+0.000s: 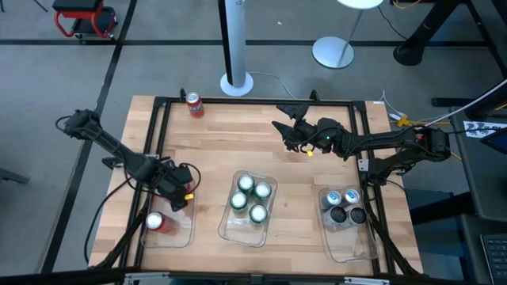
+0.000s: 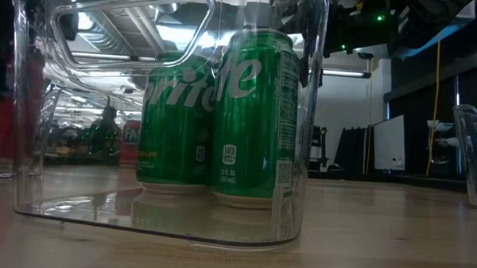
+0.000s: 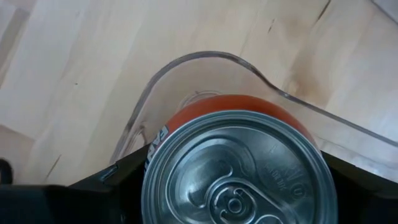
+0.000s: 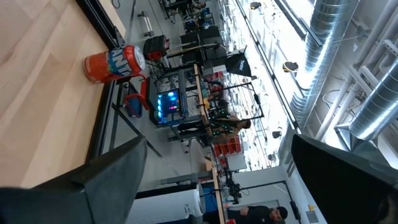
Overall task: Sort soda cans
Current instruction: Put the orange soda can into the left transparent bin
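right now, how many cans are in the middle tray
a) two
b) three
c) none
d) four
d, the high view shows four green cans standing in the middle tray.

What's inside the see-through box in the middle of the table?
The middle clear tray holds four green cans, standing upright and close together. The low view shows only two of them; the other two are hidden behind these. Nothing else shows inside.
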You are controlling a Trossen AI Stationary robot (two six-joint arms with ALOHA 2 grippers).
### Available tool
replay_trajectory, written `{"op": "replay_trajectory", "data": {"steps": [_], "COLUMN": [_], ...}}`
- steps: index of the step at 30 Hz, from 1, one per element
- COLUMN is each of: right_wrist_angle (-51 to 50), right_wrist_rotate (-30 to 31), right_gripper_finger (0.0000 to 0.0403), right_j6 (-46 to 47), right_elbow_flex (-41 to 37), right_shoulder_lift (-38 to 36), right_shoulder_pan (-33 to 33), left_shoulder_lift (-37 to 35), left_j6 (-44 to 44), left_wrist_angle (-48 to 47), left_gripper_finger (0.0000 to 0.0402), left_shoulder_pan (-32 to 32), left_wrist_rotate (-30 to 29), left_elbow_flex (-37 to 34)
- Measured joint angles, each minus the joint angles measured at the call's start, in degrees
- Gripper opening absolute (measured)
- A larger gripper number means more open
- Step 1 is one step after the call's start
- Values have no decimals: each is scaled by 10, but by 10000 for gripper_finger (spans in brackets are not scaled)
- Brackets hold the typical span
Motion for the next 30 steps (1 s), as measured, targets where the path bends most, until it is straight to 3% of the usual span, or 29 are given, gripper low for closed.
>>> {"op": "replay_trajectory", "data": {"steps": [16, 21, 30], "right_wrist_angle": [0, 0, 0], "right_wrist_rotate": [0, 0, 0], "right_gripper_finger": [399, 399, 399], "right_j6": [0, 0, 0], "right_elbow_flex": [0, 0, 0], "right_shoulder_lift": [0, 0, 0], "right_shoulder_pan": [0, 0, 0], "left_shoulder_lift": [0, -1, -1], "left_j6": [17, 21, 33], "left_wrist_angle": [15, -11, -97], "left_gripper_finger": [347, 348, 346], "left_shoulder_pan": [0, 1, 18], "left_wrist_rotate": [24, 29, -36], "left_elbow_flex": [-9, 24, 116]}}
